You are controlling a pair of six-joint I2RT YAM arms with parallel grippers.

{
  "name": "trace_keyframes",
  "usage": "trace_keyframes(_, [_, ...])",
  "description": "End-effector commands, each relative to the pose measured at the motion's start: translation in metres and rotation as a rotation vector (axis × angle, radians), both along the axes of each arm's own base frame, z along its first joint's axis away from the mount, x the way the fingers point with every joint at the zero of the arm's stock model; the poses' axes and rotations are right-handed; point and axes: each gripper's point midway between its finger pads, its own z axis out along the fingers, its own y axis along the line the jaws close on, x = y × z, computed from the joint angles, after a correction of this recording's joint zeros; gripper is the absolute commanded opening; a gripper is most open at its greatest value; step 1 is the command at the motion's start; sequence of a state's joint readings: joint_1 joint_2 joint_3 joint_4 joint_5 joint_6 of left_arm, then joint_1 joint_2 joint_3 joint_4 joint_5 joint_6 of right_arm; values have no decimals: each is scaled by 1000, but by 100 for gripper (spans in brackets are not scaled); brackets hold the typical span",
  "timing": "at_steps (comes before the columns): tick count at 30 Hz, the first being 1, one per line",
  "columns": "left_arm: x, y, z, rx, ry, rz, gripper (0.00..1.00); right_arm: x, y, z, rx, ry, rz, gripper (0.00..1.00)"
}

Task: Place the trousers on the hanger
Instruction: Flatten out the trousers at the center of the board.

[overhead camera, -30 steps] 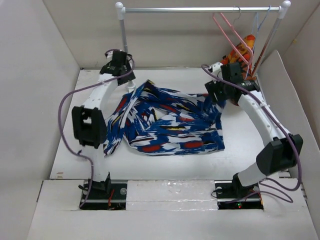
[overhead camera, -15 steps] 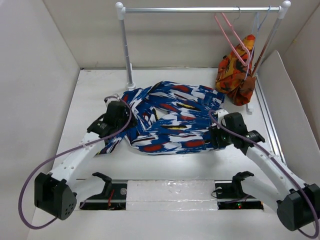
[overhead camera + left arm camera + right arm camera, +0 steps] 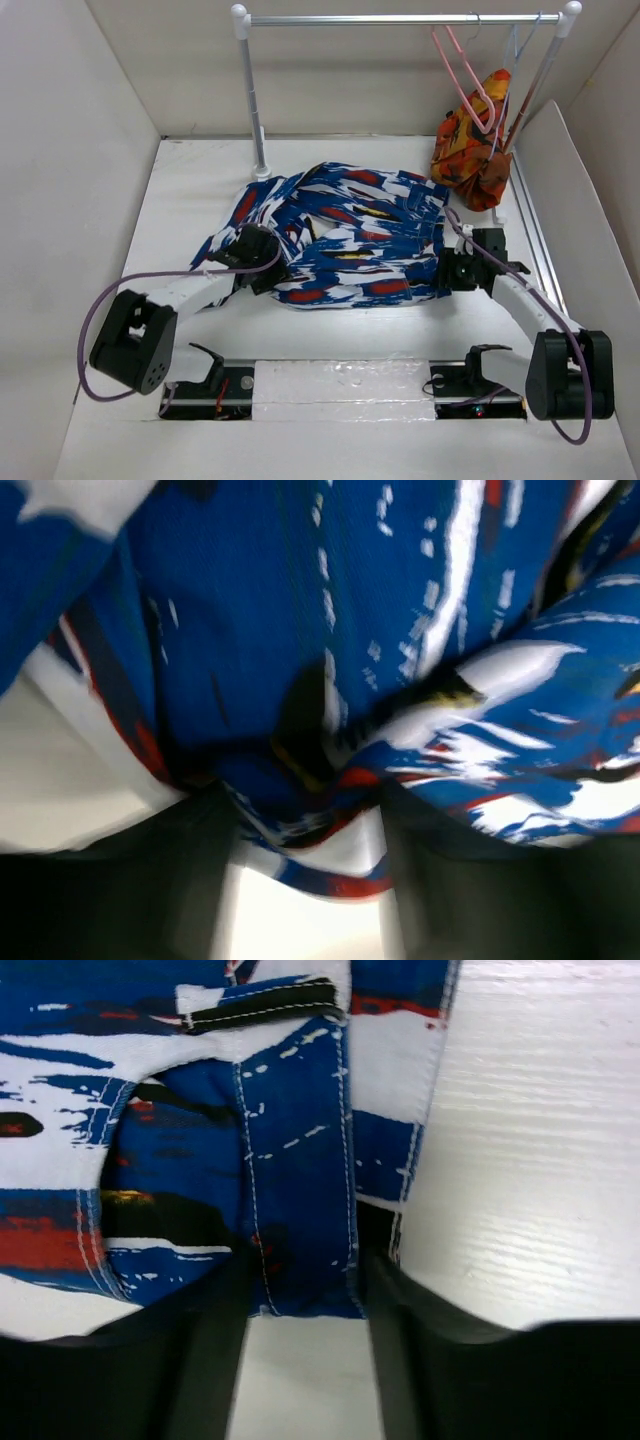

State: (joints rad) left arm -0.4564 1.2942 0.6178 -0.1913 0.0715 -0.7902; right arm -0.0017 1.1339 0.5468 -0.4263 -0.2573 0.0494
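Blue splotched trousers [image 3: 350, 235] lie crumpled on the white table [image 3: 180, 200], spanning the space between both arms. The left fingers [image 3: 180, 880] are closing around a bunched fold at one edge. The right fingers [image 3: 200, 1360] are closing around a stitched blue band at the opposite edge. The pink hanger [image 3: 455, 78] hangs on the rail [image 3: 400, 18], well beyond the right fingers and apart from the trousers.

This looks like a robotics lab test cell, not a home. Plain white panels [image 3: 60, 150] box in a white table [image 3: 180, 180] on the left, right and far sides. A left arm [image 3: 165, 298] and a right arm [image 3: 528, 305] trailing purple cables [image 3: 95, 312] are bolted at its near edge. A small metal clothes rail [image 3: 400, 18] stands at the far side.
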Motion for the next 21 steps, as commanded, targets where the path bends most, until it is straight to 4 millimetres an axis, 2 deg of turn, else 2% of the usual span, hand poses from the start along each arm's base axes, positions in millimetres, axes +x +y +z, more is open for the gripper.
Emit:
trace_keyframes(1, [21, -8, 0, -15, -60, 10, 38, 16, 25, 12, 142, -108, 56, 49])
trace_keyframes(2, [24, -9, 2, -17, -65, 7, 29, 15, 26, 13, 148, -110, 52, 43])
trace_keyframes(3, [24, -9, 1, -11, -64, -1, 20, 12, 23, 11, 144, -99, 41, 30])
trace_keyframes(4, [24, -9, 2, -8, -61, -6, 4, 12, 22, 16, 137, -113, 42, 21])
trace_keyframes(6, [20, -8, 8, -1, -65, -22, 0, 9, 14, 23, 115, -112, 24, 0])
trace_keyframes(7, [19, -8, 13, -6, -74, -30, 0, 13, 8, 34, 101, -147, 10, 0])
trace_keyframes(8, [11, -9, 14, -5, -62, -49, 0, 7, 2, 35, 64, -131, -6, 0])
trace_keyframes(10, [3, -15, 34, -37, -100, -71, 0, 14, -21, 59, -2, -174, -79, 0])
trace_keyframes(12, [-16, -36, 56, -70, -125, -143, 0, 8, -51, 78, -120, -203, -171, 0])
trace_keyframes(13, [-26, -46, 64, -95, -117, -158, 0, 11, -70, 98, -165, -244, -234, 0])
trace_keyframes(14, [-35, -58, 77, -111, -111, -193, 0, 5, -90, 105, -251, -239, -283, 0])
trace_keyframes(15, [-57, -81, 83, -125, -96, -287, 0, 3, -104, 112, -301, -228, -331, 0])
trace_keyframes(16, [-70, -96, 88, -135, -85, -337, 2, 6, -120, 127, -343, -243, -379, 0])
trace_keyframes(17, [-82, -114, 101, -155, -76, -404, 10, 3, -137, 132, -401, -232, -431, 0])
trace_keyframes(18, [-104, -132, 94, -123, -32, -501, 19, 5, -149, 133, -425, -223, -468, 0])
trace_keyframes(19, [-111, -137, 92, -91, -8, -540, 41, 6, -159, 135, -448, -228, -498, 0])
trace_keyframes(20, [-112, -138, 97, -33, -6, -570, 52, 11, -173, 141, -470, -251, -527, 0])
trace_keyframes(21, [-112, -139, 89, 11, 7, -586, 61, 20, -172, 130, -457, -215, -495, 15])
